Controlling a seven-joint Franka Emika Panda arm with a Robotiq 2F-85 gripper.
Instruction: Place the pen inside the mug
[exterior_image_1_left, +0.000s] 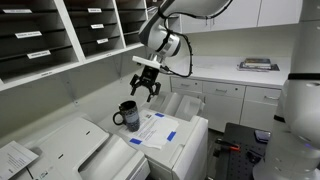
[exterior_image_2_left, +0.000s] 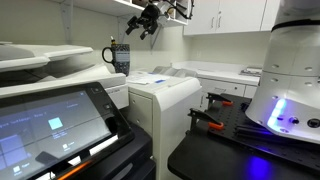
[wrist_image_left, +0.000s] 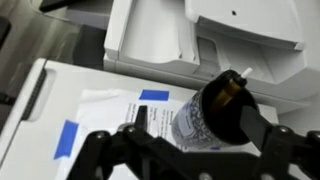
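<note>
The black mug stands upright on a white sheet on top of the printer, handle outward; it also shows in an exterior view. In the wrist view the mug shows a pale patterned mark on its side. The yellow-orange pen stands inside the mug, leaning on its rim, with its pale tip poking out. My gripper hangs open and empty just above and beside the mug, also seen in an exterior view. In the wrist view its fingers straddle the mug without touching it.
A white paper with blue tape patches lies on the printer top. A larger copier stands beside it. Wall shelves with trays are close behind the mug. A counter with cabinets runs along the back.
</note>
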